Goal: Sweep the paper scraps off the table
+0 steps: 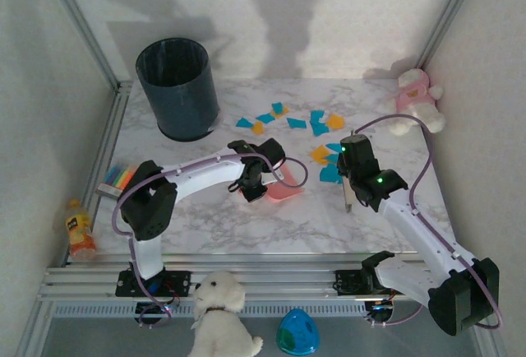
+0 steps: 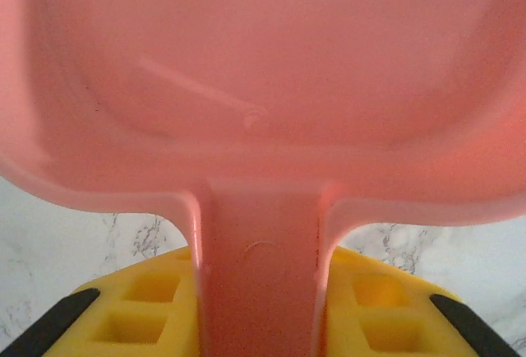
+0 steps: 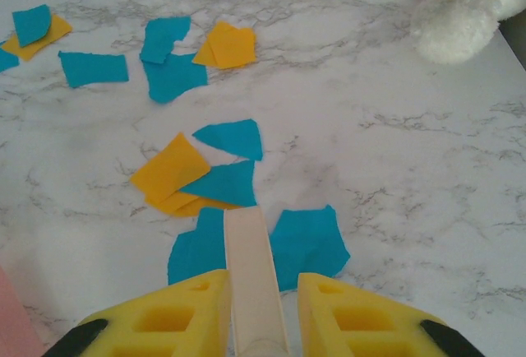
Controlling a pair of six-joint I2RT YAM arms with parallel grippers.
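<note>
dark bin (image 1: 178,88) from above, brush (image 3: 253,266) over paper scraps (image 3: 308,242) from right wrist

Rear left of table (image 1: 205,229): bin (image 1: 178,88). Right of it, mid-rear: paper scraps (image 1: 296,122), strewn. Centre, before the scraps: dustpan (image 1: 279,192). Over the nearest scraps: brush (image 3: 246,250). Rear right corner: plush toy (image 1: 415,100). Left edge: sticky notes (image 1: 121,178); outside the left rail, bottle (image 1: 80,229).

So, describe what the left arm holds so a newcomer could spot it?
Start at the dark round bin in the far left corner of the table and come toward the near edge to the left gripper. It is shut on a dustpan by its handle: pink and scooped, unlike the flat orange and blue paper scraps.
</note>
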